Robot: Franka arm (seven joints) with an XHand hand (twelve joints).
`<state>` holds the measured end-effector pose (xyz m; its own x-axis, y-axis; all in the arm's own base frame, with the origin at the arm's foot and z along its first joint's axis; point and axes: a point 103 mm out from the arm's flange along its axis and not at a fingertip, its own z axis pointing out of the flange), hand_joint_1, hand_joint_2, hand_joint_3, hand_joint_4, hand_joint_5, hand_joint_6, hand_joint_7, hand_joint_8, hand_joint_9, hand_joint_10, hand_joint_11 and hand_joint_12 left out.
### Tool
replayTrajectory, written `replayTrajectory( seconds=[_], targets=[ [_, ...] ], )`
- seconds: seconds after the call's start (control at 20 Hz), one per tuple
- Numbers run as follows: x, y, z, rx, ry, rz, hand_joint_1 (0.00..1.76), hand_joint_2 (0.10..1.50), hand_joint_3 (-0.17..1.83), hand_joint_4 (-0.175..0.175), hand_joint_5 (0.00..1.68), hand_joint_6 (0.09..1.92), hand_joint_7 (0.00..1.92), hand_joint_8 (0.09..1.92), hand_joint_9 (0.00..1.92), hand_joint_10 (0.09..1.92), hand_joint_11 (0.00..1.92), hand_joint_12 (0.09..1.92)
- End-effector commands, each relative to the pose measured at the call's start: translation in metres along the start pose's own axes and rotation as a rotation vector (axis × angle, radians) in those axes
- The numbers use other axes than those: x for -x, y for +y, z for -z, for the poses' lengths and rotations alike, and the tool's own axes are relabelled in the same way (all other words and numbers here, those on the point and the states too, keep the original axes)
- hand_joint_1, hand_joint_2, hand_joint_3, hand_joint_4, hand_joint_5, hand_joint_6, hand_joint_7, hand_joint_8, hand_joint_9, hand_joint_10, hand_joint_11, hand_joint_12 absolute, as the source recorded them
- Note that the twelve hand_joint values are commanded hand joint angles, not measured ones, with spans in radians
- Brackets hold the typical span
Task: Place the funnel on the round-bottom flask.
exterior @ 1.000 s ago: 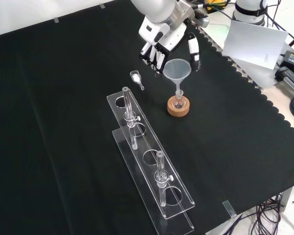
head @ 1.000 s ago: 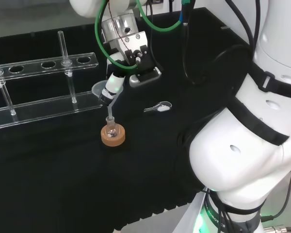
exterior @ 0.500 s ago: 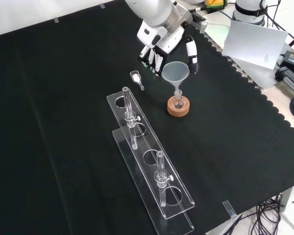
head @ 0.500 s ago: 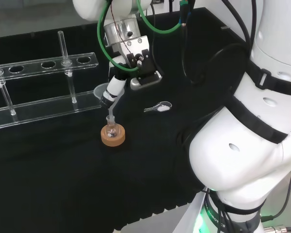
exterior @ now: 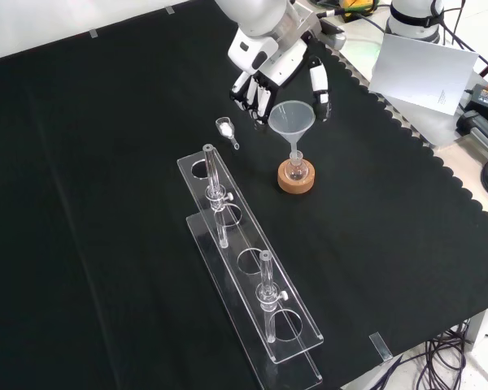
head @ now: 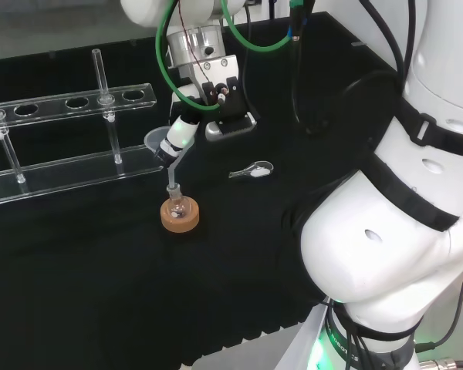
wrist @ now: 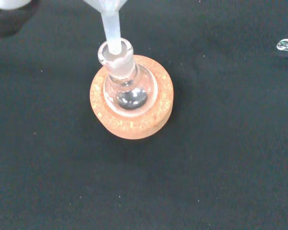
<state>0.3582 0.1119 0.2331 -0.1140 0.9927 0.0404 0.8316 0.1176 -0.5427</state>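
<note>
A clear funnel (exterior: 291, 119) stands with its stem in the neck of a small round-bottom flask (exterior: 296, 170), which rests on a cork ring (exterior: 297, 184). The wrist view shows the funnel stem (wrist: 110, 26) inside the flask's neck (wrist: 116, 53) above the cork ring (wrist: 134, 127). The hand (exterior: 260, 73) hovers just behind and above the funnel bowl, its fingers (exterior: 252, 96) straight on one side and the thumb (exterior: 318, 88) on the other. In the head view one finger (head: 177, 132) overlaps the funnel's rim (head: 158, 141); I cannot tell whether it touches. The hand is open.
A long clear test tube rack (exterior: 252, 276) with glass tubes stands on the cloth near the flask, to its left in the head view (head: 69, 166). A small clear scoop (exterior: 226, 130) lies beside the hand. White paper (exterior: 423, 69) lies past the cloth's scalloped edge.
The hand has stayed almost still behind the funnel. The funnel has stayed in the flask's neck and sits slightly lower.
</note>
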Motion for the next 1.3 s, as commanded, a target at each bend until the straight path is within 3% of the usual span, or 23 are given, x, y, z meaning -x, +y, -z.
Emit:
replayTrajectory(
  seconds=[0.05,1.3],
  targets=[
    [0.000,0.009,-0.028,-0.038,0.001,-0.016,0.73,0.75,0.25,0.046,0.76,0.13,0.99,0.34,0.58,0.48,0.00,1.25],
    [-0.002,0.009,-0.042,-0.044,0.018,-0.026,0.73,0.74,0.27,0.043,0.75,0.13,0.99,0.33,0.58,0.48,0.00,1.24]
  ],
)
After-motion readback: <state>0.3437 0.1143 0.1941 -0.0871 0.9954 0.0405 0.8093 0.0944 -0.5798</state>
